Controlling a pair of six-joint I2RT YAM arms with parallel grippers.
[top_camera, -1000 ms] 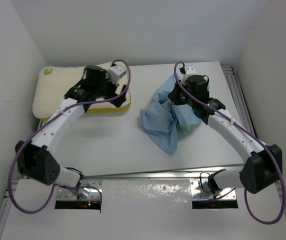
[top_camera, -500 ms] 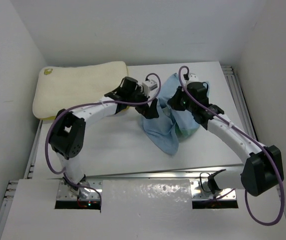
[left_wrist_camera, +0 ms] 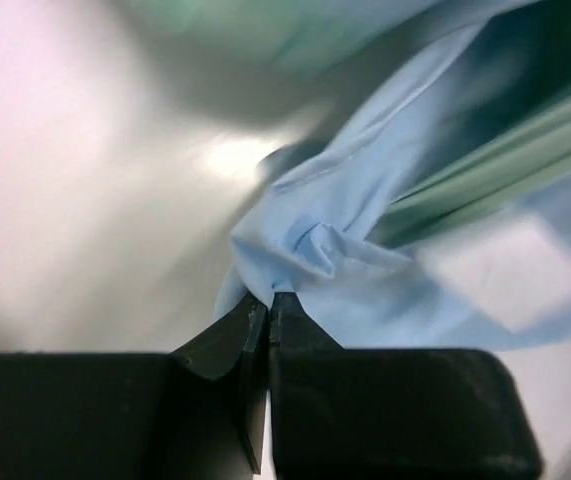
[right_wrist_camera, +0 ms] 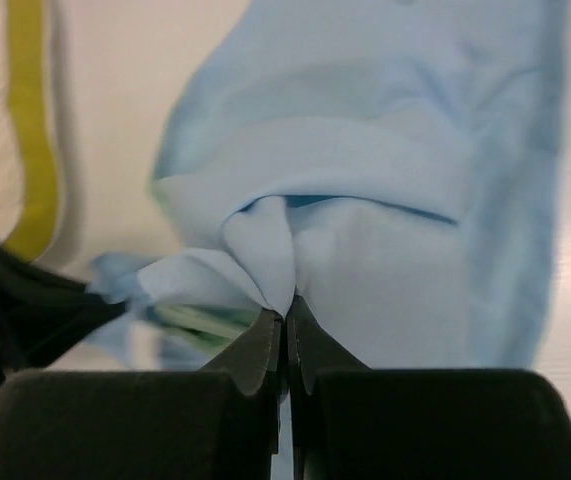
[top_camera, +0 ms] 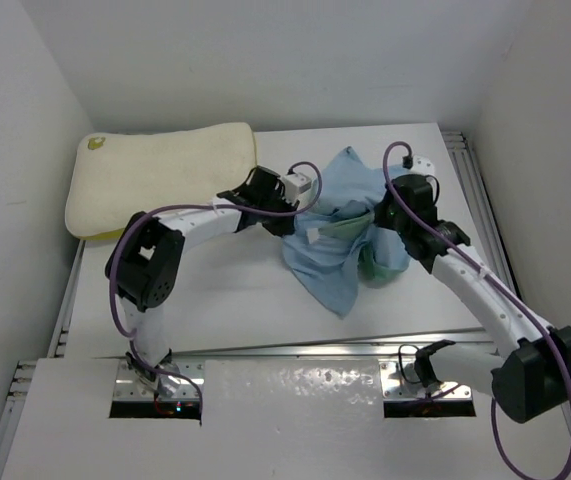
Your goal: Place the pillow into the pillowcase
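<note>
Swinging across from the pillow [top_camera: 155, 172] over the last second, your left arm now reaches the pillowcase [top_camera: 327, 262]. The left gripper [left_wrist_camera: 268, 303] has gone from wide apart to pinched together on a fold of light-blue cloth. Your right arm has shifted only a little to the right.

Nearest you, the low tail of the pillowcase trails down the table [top_camera: 225, 295] toward the arm bases. Mid-table, the bag hangs bunched between the two arms, blue face outward, with a band of shiny green showing in the middle of the heap. Your left wrist view shows the left fingers clamped on a blue hem, puckers running out from the nip. The right gripper [right_wrist_camera: 287, 308] is likewise clamped on a peak of blue cloth, with a dark slit just above it that may be the opening.

Holding two separate points on what looks like the rim makes sense, by my read. Drawn apart, they would spread the mouth so the cushion can go in. Whether each pinch has one layer or both, you cannot tell from these views.

Farthest away, at the back-left corner, the pillow lies flat and free, well apart from the right gripper, its yellow-green mark at the far-left corner. It is not yet in the case.
</note>
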